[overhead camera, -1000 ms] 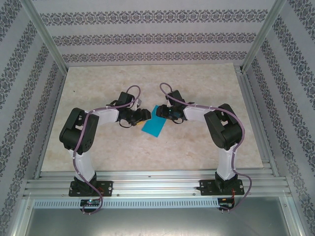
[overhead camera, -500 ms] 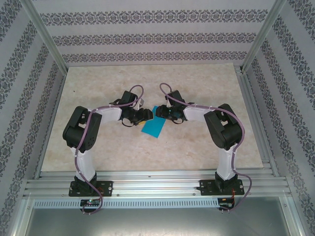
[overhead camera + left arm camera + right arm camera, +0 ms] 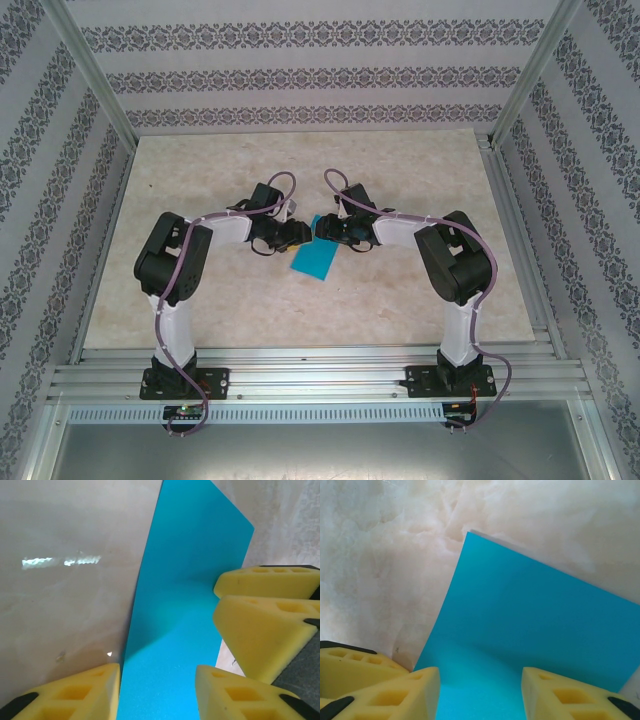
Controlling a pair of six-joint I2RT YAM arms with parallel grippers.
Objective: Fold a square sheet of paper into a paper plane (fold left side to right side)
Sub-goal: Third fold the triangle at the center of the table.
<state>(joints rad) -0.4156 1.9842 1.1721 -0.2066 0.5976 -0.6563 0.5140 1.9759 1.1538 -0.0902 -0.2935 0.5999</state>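
Straddling paper (image 3: 312, 263) edge | left fingers (image 3: 75, 694) | right fingers (image 3: 390, 694) | table (image 3: 400, 180) centre, walls (image 3: 300, 80) distant

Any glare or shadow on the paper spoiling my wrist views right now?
Left wrist: a bright glare streak lies on the table, off the paper; a soft shadow darkens its middle. Right wrist: no glare, paper brighter near the fingers, table pale and washed out. Top view: evenly lit, in focus.
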